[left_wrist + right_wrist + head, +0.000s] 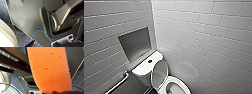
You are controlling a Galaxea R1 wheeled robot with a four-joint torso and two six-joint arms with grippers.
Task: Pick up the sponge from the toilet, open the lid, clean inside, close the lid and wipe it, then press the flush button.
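Note:
The white toilet [166, 82] stands low in the middle of the head view, in the corner of two tiled walls. Its lid [159, 73] is raised and leans back against the tank, so the bowl [175, 87] lies open. The dark round flush button [150, 61] sits in the centre of the tank top. In the right wrist view the orange sponge [50, 68] looms large and close, with my right gripper [58, 92] shut on its end. My left gripper [50, 45] is open with nothing in it, beside a pale curved edge of the toilet [5, 37].
A square recessed niche [135, 43] is set in the left wall above the tank. A metal grab bar [119, 83] runs along that wall at the lower left. The floor [21, 37] has dark blue tiles. A blue cable [41, 32] hangs from my body.

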